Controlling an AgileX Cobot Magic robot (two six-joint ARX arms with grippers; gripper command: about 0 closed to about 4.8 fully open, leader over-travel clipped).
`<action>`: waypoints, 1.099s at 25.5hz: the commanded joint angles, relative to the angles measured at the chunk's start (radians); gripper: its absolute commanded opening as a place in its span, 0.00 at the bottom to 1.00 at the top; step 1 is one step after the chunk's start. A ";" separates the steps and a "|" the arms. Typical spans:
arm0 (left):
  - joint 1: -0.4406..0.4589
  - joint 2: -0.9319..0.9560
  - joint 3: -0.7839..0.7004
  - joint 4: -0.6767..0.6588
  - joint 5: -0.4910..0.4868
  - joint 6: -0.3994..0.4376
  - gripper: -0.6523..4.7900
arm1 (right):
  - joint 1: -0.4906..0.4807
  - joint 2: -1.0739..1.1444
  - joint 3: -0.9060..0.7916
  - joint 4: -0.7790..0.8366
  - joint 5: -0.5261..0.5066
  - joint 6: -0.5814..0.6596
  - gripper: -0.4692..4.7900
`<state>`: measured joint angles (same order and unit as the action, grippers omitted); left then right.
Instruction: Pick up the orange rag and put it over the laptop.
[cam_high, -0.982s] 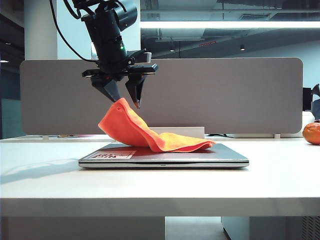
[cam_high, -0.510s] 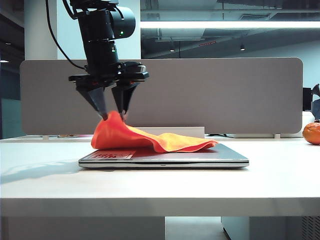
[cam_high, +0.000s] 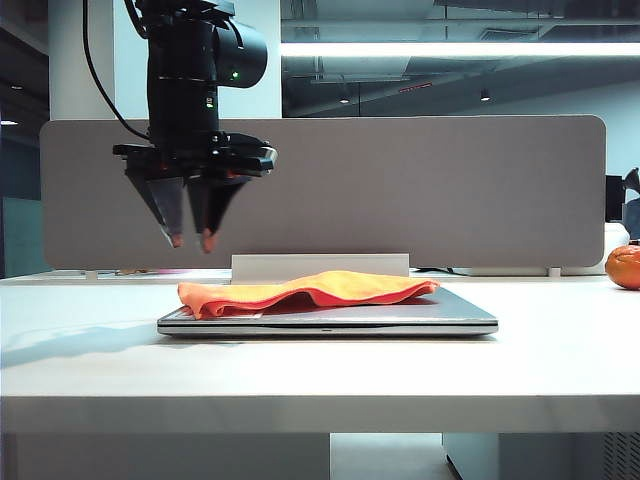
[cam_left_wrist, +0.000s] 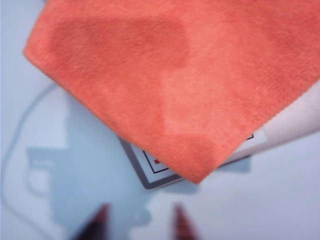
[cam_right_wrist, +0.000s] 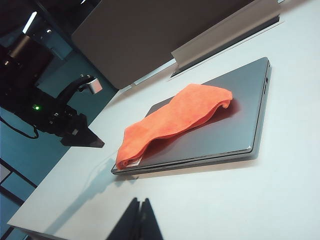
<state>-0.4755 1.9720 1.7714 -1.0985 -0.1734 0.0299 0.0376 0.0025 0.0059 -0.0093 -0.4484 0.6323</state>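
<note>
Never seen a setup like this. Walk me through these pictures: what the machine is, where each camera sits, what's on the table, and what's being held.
It is a two-armed robot with a two-finger gripper on each arm. One camera faces the table from outside; the other two sit on the wrists. A closed laptop lies on the table with the orange rag draped over it, and an orange fruit sits at the far right edge. The left gripper hangs above the rag's left end, jaws slightly apart, holding nothing. The right gripper, shut and empty, stays raised, off to the side.

Bright ceiling strip light (cam_high: 450, 48), dim background, arm shadow on white table (cam_high: 320, 365), left wrist view soft, blurred
</note>
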 joint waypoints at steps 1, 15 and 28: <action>0.005 -0.015 0.003 0.010 -0.005 0.021 0.11 | -0.001 -0.002 -0.003 0.010 -0.002 -0.005 0.08; 0.127 -0.323 0.002 0.210 0.126 -0.005 0.11 | -0.001 -0.002 -0.003 -0.020 0.001 -0.005 0.08; 0.129 -0.590 -0.318 0.408 0.126 -0.008 0.11 | -0.001 -0.002 -0.003 -0.020 0.001 -0.005 0.08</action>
<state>-0.3477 1.4094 1.4818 -0.7250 -0.0513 0.0273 0.0372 0.0025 0.0059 -0.0429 -0.4473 0.6323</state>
